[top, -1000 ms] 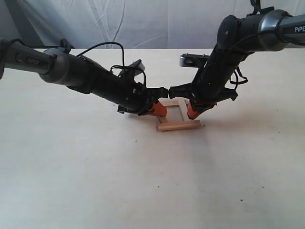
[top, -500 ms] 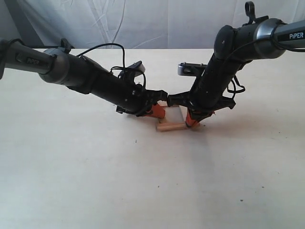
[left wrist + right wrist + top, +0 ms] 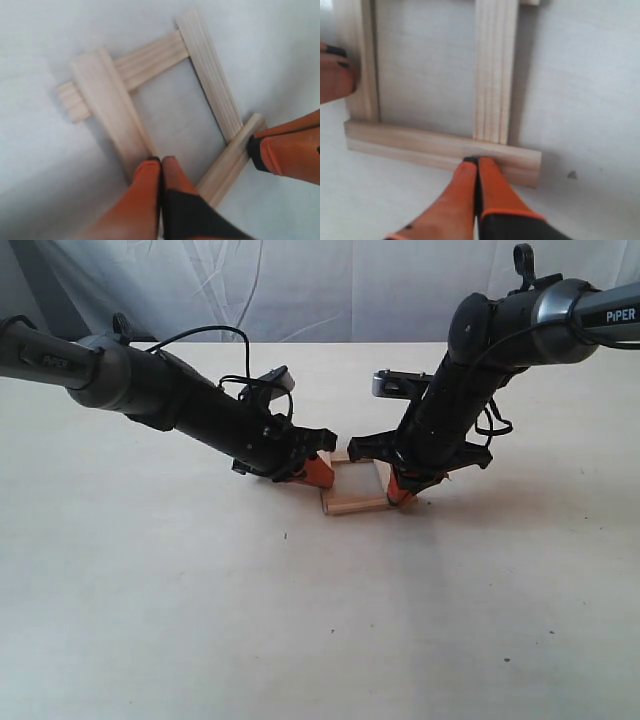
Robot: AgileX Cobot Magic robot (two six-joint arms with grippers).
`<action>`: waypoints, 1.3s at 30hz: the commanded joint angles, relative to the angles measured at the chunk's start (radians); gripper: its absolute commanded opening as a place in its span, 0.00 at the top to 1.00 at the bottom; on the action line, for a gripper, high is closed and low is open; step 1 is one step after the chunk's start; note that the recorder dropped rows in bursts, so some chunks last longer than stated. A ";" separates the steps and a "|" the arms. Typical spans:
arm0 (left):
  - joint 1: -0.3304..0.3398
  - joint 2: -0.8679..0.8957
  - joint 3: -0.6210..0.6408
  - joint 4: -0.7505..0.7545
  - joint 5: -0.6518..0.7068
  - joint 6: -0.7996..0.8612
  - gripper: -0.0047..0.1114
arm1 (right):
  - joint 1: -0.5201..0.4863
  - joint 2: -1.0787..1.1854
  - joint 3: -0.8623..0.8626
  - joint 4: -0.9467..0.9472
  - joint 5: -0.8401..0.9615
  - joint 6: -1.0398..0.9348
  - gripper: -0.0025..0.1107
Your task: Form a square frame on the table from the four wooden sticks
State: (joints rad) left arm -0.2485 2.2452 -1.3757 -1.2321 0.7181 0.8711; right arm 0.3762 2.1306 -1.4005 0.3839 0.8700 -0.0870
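The four wooden sticks lie as a small square frame [image 3: 354,483] on the table [image 3: 300,620], ends overlapping. The left wrist view shows a wide flat stick [image 3: 107,100], a ridged stick [image 3: 145,57], a third stick [image 3: 210,75] and a fourth stick [image 3: 232,160]. My left gripper [image 3: 161,160] is shut and empty, its tips against the wide flat stick's end at the frame's left corner [image 3: 325,480]. My right gripper [image 3: 478,161] is shut and empty, its tips on the near stick [image 3: 420,142] where the ridged stick [image 3: 495,70] meets it.
Both arms lean in over the frame from either side, the left arm [image 3: 190,400] and the right arm [image 3: 470,390]. Pale table stretches all around, with small dark specks [image 3: 284,535]. A white curtain [image 3: 320,280] hangs behind the far edge.
The right gripper came down onto the near stick, and that stick slid left, closing the frame. The left gripper shifted left and back to the frame's left corner.
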 commanded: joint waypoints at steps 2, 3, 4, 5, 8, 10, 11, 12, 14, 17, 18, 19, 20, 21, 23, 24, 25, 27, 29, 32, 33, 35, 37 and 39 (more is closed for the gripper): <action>0.002 -0.001 0.001 0.036 0.014 0.003 0.96 | 0.003 0.020 0.009 -0.010 -0.012 -0.002 0.99; 0.002 -0.001 0.001 0.036 0.014 0.003 0.96 | 0.003 0.020 0.009 -0.008 -0.012 -0.002 0.99; 0.002 -0.005 0.001 0.029 0.021 0.003 0.96 | 0.003 0.020 0.009 -0.006 -0.012 -0.002 0.99; 0.002 -0.008 0.001 0.022 0.029 0.003 0.96 | 0.003 0.017 0.009 -0.004 -0.012 -0.002 0.99; 0.002 -0.039 -0.005 -0.009 0.010 0.003 0.96 | 0.003 -0.005 0.009 0.010 -0.048 -0.002 0.99; 0.008 -0.049 -0.019 -0.009 0.013 0.003 0.96 | 0.003 -0.011 0.009 0.010 -0.043 -0.002 0.99; 0.012 -0.051 -0.027 -0.009 0.015 0.003 0.96 | 0.003 -0.011 0.009 0.010 -0.043 0.000 0.99; 0.022 -0.057 -0.034 -0.007 0.026 0.003 0.96 | 0.003 -0.011 0.009 0.010 -0.043 0.000 0.99; 0.040 -0.066 -0.042 -0.005 0.042 0.003 0.96 | 0.003 -0.017 0.009 0.010 -0.045 0.000 0.99; 0.101 -0.108 -0.043 0.018 0.063 -0.007 0.96 | 0.000 -0.079 0.009 0.020 -0.051 0.000 0.99; 0.127 -0.136 -0.043 0.052 0.067 -0.041 0.96 | -0.009 -0.119 0.009 0.029 -0.063 0.000 0.99; 0.147 -0.168 -0.043 0.118 0.070 -0.085 0.96 | -0.019 -0.144 0.009 0.038 -0.065 0.001 0.99; 0.160 -0.210 -0.043 0.237 0.070 -0.154 0.96 | -0.039 -0.170 0.009 0.047 -0.063 0.001 0.99; 0.167 -0.241 -0.043 0.329 0.070 -0.208 0.96 | -0.051 -0.182 0.009 0.047 -0.055 0.001 0.99; 0.174 -0.306 -0.041 0.501 0.081 -0.314 0.96 | -0.088 -0.198 0.009 0.047 -0.018 0.002 0.99; 0.176 -0.348 -0.033 0.578 0.097 -0.352 0.96 | -0.107 -0.207 0.010 0.047 0.002 0.002 0.99; 0.180 -0.394 -0.020 0.639 0.115 -0.380 0.96 | -0.129 -0.225 0.022 0.043 0.026 0.002 0.99; 0.187 -0.492 0.031 0.710 0.125 -0.411 0.96 | -0.156 -0.273 0.064 0.032 0.015 0.002 0.99; 0.198 -0.603 0.098 0.757 0.092 -0.453 0.96 | -0.187 -0.367 0.141 0.013 -0.038 0.007 0.99; 0.271 -0.949 0.295 0.750 0.027 -0.467 0.96 | -0.231 -0.681 0.358 -0.065 -0.100 0.009 0.99; 0.283 -1.011 0.338 0.750 0.007 -0.467 0.96 | -0.226 -0.761 0.398 -0.090 -0.121 0.009 0.99; 0.312 -1.232 0.454 0.746 -0.089 -0.467 0.96 | -0.202 -0.994 0.553 -0.144 -0.247 0.009 0.99; 0.319 -1.442 0.570 0.746 -0.173 -0.467 0.96 | -0.177 -1.225 0.698 -0.173 -0.394 0.009 0.99; 0.319 -1.618 0.716 0.710 -0.204 -0.447 0.96 | -0.175 -1.512 0.877 -0.178 -0.536 0.009 0.99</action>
State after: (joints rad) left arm 0.0679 0.7262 -0.7492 -0.4985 0.5451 0.4117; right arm 0.1963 0.7913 -0.6406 0.2282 0.4326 -0.0772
